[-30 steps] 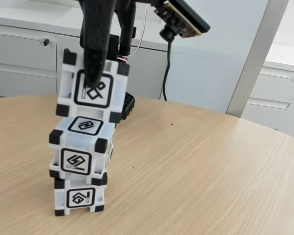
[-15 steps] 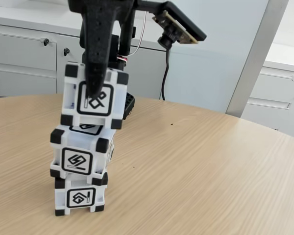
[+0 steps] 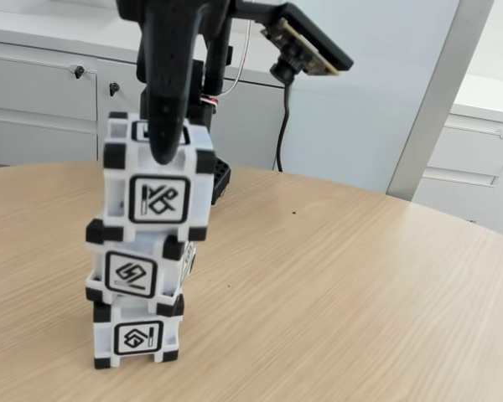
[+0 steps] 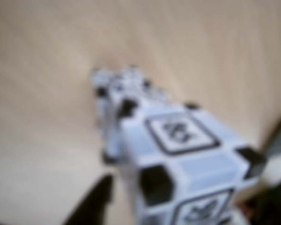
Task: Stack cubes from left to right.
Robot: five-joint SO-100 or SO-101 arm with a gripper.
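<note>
Three white cubes with black corners stand stacked on the wooden counter (image 3: 335, 285), toward the left of the fixed view. The bottom cube (image 3: 137, 337) rests on the counter; the middle cube (image 3: 138, 270) sits on it, slightly offset; the top cube (image 3: 158, 188) sits on the middle one, its front glyph facing the camera. The black pincer (image 3: 165, 153) hangs from above, one finger (image 3: 166, 100) lying over the upper front face of the top cube; its fingers stand spread to either side of that cube, and they do not press it. In the blurred wrist view, the top cube (image 4: 187, 164) fills the lower right, with a dark finger (image 4: 91, 204) just left of it, apart from its side. Cabinets (image 3: 42, 100) stand behind the counter.
</note>
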